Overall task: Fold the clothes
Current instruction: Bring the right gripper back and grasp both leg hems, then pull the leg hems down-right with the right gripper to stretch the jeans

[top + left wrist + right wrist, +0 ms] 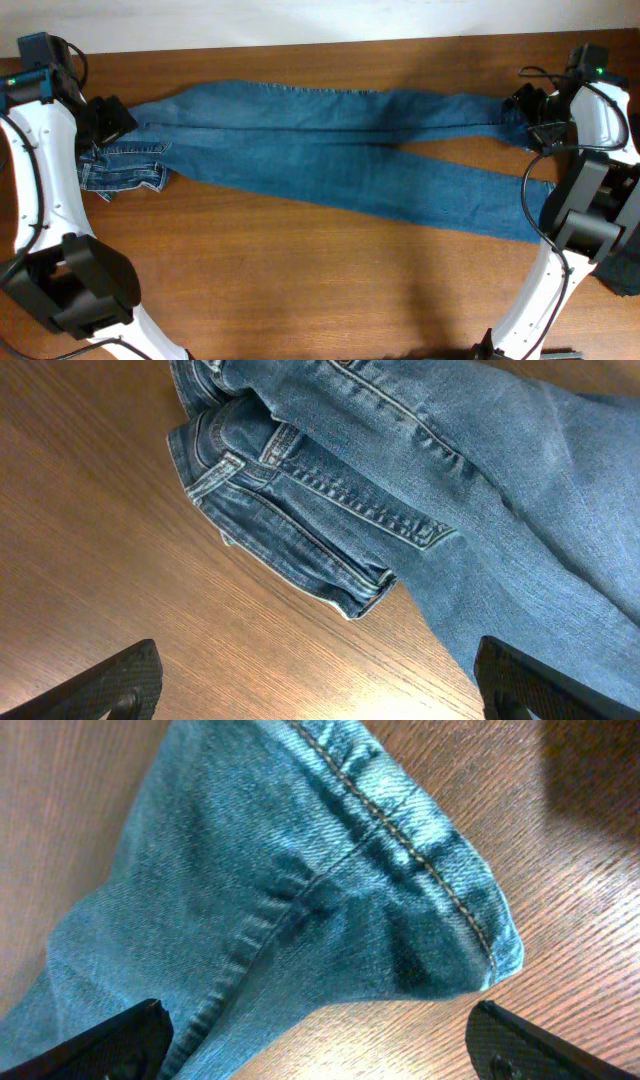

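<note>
The blue denim jeans (330, 150) lie stretched across the wooden table, waistband bunched at the left and two legs running right. My left gripper (108, 118) hovers over the waistband end, open and empty. The left wrist view shows the waistband and stitched seams (320, 500) with my left gripper (320, 690) open above bare wood. My right gripper (532, 122) is at the upper leg's hem, open. The right wrist view shows that hem (330, 870) with pale stitching, and my right gripper (320, 1045) spread wide just short of it.
The wooden table (300, 290) extends toward the front. A pale wall strip runs along the back edge (300, 20). The arm bases stand at the front left (80, 285) and right (590, 210). A dark object lies at the right edge (625, 270).
</note>
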You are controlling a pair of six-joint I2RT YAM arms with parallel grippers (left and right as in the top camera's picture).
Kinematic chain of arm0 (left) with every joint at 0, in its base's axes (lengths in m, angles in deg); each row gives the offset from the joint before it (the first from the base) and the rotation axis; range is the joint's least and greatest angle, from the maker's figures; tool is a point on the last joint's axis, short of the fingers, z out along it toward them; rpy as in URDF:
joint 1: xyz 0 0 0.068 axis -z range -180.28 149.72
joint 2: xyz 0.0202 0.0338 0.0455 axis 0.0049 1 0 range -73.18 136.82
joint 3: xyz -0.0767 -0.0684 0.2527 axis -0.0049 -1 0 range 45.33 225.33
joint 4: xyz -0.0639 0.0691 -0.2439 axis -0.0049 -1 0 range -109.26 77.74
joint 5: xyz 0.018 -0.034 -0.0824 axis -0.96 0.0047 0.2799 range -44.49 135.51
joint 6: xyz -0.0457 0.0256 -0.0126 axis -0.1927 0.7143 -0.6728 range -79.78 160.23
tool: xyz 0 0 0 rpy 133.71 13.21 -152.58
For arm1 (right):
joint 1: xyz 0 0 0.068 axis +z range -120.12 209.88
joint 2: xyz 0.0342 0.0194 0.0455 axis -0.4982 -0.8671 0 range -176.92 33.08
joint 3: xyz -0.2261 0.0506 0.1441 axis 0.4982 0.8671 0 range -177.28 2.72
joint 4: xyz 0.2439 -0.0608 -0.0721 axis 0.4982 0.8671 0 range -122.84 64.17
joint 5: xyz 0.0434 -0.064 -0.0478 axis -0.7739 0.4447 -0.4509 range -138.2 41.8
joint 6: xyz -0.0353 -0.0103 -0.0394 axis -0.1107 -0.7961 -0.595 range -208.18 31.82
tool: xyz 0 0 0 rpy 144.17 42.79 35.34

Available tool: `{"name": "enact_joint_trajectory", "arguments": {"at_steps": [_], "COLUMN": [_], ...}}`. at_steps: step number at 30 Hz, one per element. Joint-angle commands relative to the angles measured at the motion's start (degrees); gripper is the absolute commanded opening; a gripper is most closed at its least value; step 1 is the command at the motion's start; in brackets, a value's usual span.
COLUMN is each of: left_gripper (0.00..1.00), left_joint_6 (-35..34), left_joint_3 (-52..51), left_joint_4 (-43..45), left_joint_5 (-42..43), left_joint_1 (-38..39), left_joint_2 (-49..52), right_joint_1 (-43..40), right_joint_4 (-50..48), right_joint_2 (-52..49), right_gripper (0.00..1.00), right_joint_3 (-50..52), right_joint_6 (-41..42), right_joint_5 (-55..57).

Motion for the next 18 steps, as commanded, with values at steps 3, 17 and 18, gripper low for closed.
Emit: {"name": "enact_joint_trajectory", "arguments": {"at_steps": [3, 17, 18], "left_gripper": [0.99, 0.99, 0.99], "left_joint_6": [-0.6, -0.6, -0.6], "left_joint_3": [0.2, 0.2, 0.2], "left_joint_4": [-0.2, 0.4, 0.4], "left_joint_5": [-0.3, 0.2, 0.2], "left_joint_1": [-0.2, -0.2, -0.2], "left_joint_2": [4.0, 4.5, 4.5], "right_joint_1": [0.3, 4.3, 4.3], "right_joint_4": [0.0, -1.1, -1.1], "right_joint_2": [-1.4, -3.8, -4.3], "right_gripper": [0.99, 0.74, 0.64], "right_joint_3": [0.2, 0.2, 0.2], "right_joint_6": [0.7, 8.0, 8.0], "right_joint_5": [1.3, 6.2, 6.3]}}
